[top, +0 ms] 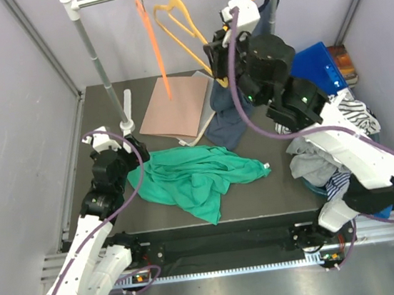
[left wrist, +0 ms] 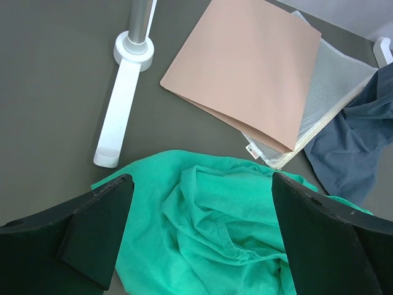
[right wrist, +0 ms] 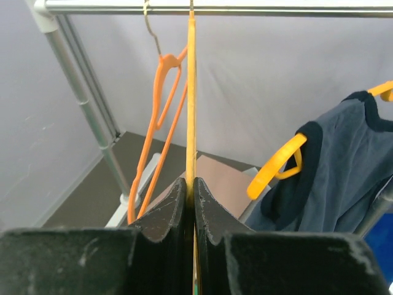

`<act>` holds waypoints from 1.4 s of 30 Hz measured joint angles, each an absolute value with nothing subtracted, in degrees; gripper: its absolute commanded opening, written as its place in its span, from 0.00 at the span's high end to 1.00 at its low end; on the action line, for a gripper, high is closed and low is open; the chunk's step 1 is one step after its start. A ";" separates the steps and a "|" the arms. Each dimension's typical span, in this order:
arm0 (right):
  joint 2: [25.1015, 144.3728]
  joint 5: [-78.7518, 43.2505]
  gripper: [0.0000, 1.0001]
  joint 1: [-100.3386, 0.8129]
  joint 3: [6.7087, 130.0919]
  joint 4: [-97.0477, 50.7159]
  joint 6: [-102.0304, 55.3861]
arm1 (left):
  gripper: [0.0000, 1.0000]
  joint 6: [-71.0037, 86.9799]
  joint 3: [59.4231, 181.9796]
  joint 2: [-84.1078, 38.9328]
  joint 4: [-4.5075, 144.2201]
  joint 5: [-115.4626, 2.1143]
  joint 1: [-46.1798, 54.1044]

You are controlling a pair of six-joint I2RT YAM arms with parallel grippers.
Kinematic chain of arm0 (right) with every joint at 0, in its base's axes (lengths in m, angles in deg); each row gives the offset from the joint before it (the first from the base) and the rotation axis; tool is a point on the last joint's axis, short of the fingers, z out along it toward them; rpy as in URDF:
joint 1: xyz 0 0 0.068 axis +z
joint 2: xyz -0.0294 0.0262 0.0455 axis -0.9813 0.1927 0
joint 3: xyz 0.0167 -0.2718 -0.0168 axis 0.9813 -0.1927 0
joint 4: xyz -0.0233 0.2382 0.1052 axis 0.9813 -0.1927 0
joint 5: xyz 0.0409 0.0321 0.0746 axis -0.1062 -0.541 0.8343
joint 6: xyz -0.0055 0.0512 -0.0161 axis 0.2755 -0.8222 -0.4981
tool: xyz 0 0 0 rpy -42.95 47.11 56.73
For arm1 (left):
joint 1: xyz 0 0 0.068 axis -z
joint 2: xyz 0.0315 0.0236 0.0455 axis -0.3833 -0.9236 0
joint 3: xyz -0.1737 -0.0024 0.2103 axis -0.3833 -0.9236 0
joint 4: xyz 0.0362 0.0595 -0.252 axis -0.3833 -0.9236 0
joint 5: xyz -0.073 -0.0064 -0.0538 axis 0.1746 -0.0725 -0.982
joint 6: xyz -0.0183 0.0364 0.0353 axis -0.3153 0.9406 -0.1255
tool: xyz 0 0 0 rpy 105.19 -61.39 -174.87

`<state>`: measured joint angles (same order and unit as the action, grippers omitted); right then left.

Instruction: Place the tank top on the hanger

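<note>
right gripper (right wrist: pixel 191 183) pinched shut on the hanger (right wrist: pixel 191 98) well below where it hangs off the rail (right wrist: pixel 258 8), likely to unhook it; left gripper (left wrist: pixel 201 185) wide open and empty, tank top (left wrist: pixel 209 239) heaped right under its jaws, ready to grab.

yellow hangers (right wrist: pixel 191 92) 2 | orange hanger (right wrist: pixel 167 60) 1 | teal tank top (top: pixel 189 173) 1 | robot arms (top: pixel 356 153) 2

Right arm (top: pixel 340 144) stretched up and away from its base, right gripper (right wrist: pixel 190 184) raised, jaws pinched tight on the hanger (right wrist: pixel 191 92); left arm (top: pixel 86 240) bent low, left gripper (left wrist: pixel 201 184) angled downward, jaws spread wide.
</note>
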<state>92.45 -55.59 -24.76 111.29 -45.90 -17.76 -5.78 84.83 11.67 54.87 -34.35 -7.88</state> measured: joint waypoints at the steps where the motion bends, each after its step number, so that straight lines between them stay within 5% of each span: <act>1: 90.68 -55.54 1.00 -24.11 109.76 -46.60 -17.72 | 0.01 -5.78 84.83 11.56 54.85 -34.48 -7.88; 23: 61.63 -46.89 1.00 -21.64 88.95 -64.55 -18.68 | 0.08 -4.90 83.69 7.96 56.38 -35.46 -5.59; 42: 50.79 -51.08 1.00 -21.61 80.45 -80.57 -24.78 | 0.29 -6.82 76.48 -13.53 78.15 -30.96 30.00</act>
